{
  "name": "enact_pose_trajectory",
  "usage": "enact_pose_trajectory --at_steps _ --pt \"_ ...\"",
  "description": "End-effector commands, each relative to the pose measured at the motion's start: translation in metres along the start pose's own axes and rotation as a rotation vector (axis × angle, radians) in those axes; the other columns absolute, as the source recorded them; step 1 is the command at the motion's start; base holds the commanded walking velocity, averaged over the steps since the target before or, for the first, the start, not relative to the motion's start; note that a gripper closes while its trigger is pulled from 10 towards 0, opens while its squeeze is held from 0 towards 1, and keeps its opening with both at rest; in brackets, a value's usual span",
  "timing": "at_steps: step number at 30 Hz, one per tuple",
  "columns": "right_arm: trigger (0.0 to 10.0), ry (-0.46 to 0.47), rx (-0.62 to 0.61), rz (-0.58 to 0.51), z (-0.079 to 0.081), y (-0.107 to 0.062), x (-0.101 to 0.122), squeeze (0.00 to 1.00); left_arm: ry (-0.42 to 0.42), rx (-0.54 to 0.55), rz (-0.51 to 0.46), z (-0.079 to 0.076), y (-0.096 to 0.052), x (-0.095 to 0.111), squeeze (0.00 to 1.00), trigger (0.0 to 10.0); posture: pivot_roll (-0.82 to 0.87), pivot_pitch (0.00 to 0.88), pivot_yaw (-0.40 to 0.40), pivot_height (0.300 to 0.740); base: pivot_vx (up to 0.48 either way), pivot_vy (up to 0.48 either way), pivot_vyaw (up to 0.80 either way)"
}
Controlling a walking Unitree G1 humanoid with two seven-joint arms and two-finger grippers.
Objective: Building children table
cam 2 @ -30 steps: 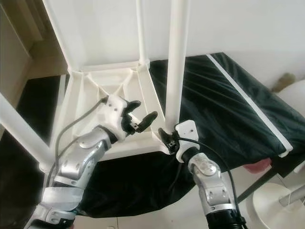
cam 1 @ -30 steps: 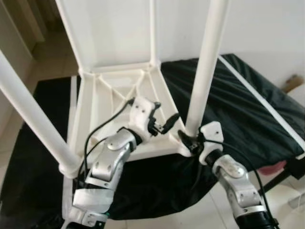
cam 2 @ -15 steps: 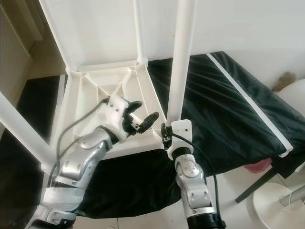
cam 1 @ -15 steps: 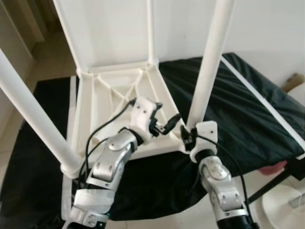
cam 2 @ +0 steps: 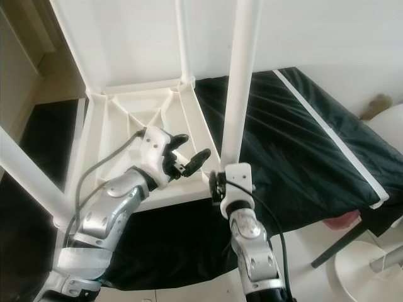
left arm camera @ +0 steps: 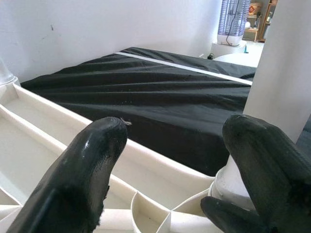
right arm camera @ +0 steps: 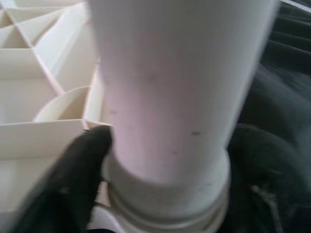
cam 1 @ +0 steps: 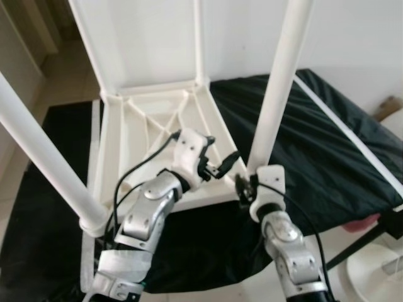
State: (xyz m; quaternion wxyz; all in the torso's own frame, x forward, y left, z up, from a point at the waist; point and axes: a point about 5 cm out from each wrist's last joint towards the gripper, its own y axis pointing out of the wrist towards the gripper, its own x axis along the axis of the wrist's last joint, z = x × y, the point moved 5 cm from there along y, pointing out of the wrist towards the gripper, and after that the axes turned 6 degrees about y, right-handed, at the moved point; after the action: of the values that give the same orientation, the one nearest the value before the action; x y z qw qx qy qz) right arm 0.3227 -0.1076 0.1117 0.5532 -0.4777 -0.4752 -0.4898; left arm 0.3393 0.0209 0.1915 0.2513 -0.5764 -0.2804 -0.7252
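— So where's the white table (cam 1: 154,126)?
— Upside down on the black-covered table (cam 1: 327,145).
— Grippers?
— Right gripper (cam 1: 245,186) clamps the near leg (cam 1: 277,94)'s base; left gripper (cam 1: 219,165) spread wide beside it.

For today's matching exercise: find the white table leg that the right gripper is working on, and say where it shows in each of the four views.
Left eye view: the table leg rises right of centre, its base at the right gripper.
Right eye view: the leg stands just right of centre.
Left wrist view: the leg is beyond one black finger.
Right wrist view: the leg stands close up between the fingers.
Shared landmark: the black cloth.
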Motion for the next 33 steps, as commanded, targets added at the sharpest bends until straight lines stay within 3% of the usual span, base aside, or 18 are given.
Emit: enact_pose_trajectory --at_steps 1,8,10,13,14,15,16,18,21,33 --pt "10.0 0.006 0.023 0.008 0.0 -0.002 -0.001 1.0 -0.002 -0.018 0.004 -0.003 0.0 -0.001 0.0 10.0 0.01 0.0 0.015 0.74 0.0 0.0 0.0" --pt "10.0 0.002 0.084 -0.03 -0.013 -0.003 0.009 1.0 -0.001 -0.016 0.003 -0.002 0.0 -0.001 0.0 10.0 0.01 0.0 0.018 0.74 0.0 0.0 0.0" --pt "10.0 -0.016 0.183 -0.042 -0.023 -0.004 0.014 1.0 0.001 -0.017 0.001 -0.001 0.001 0.0 0.0 10.0 0.01 0.0 0.027 0.74 0.0 0.0 0.0" --pt "10.0 -0.028 0.236 -0.046 -0.027 -0.005 0.017 1.0 0.002 -0.018 0.001 0.0 0.001 0.0 0.0 10.0 0.0 0.0 0.029 0.74 0.0 0.0 0.0" --pt "10.0 -0.029 0.279 -0.049 -0.03 -0.005 0.02 0.08 0.002 -0.018 0.001 0.0 0.002 0.001 0.0 10.0 0.0 0.0 0.029 0.74 0.0 0.0 0.0" --pt "10.0 -0.029 0.279 -0.049 -0.03 -0.005 0.02 0.08 0.002 -0.018 0.001 0.0 0.002 0.001 0.0 10.0 0.0 0.0 0.029 0.74 0.0 0.0 0.0" --pt "10.0 -0.021 0.319 -0.047 -0.03 -0.005 0.022 0.0 0.002 -0.019 0.0 0.0 0.002 0.001 0.0 10.0 0.0 0.0 0.033 0.74 0.0 0.0 0.0" --pt "10.0 -0.029 0.461 -0.026 -0.026 -0.005 0.026 0.0 0.003 -0.022 -0.002 0.0 0.003 0.002 0.0 10.0 0.0 0.0 0.037 0.74 0.0 0.0 0.0" --pt "10.0 -0.059 0.547 -0.004 -0.023 -0.003 0.028 0.0 0.004 -0.023 -0.004 0.0 0.003 0.003 0.0 10.0 0.0 0.0 0.039 0.74 0.0 0.0 0.0" --pt "10.0 -0.189 0.727 0.068 -0.015 0.014 0.024 0.0 0.012 -0.014 -0.007 0.004 0.003 0.005 0.0 10.0 0.02 0.0 0.043 0.74 0.0 0.0 0.0"
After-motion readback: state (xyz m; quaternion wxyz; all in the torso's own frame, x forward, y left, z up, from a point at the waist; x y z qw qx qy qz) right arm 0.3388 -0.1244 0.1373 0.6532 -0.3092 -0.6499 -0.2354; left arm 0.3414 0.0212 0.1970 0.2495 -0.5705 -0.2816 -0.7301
